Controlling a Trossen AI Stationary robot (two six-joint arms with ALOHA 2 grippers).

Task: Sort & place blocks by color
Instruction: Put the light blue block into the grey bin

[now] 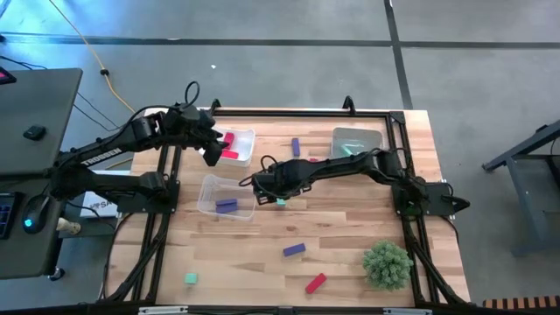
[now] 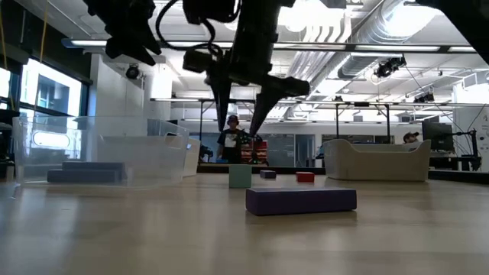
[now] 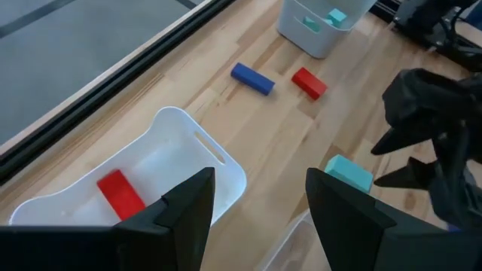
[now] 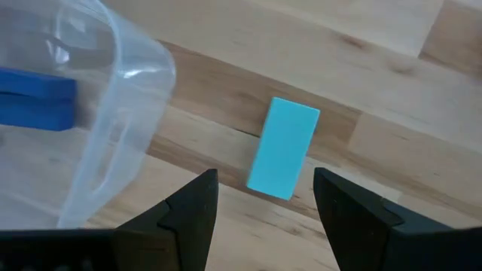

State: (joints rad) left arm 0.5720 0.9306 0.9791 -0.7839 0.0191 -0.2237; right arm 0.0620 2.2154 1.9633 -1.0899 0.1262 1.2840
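Hovering over small teal-green rectangular block (image 4: 283, 147) lying flat on wooden counter (image 1: 350, 249) just beside clear plastic bin (image 1: 226, 195): right hand (image 4: 265, 203), fingers spread, empty. Best centred across the narrow sides, clear of bin wall. Left hand (image 3: 260, 203): parted, empty, above white plastic bin (image 3: 218, 162).

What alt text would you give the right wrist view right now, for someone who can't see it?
The right gripper hangs open just above a teal block lying flat on the wooden table, one finger on each side of it, not touching. Beside the block is the rim of a clear bin holding a purple block.
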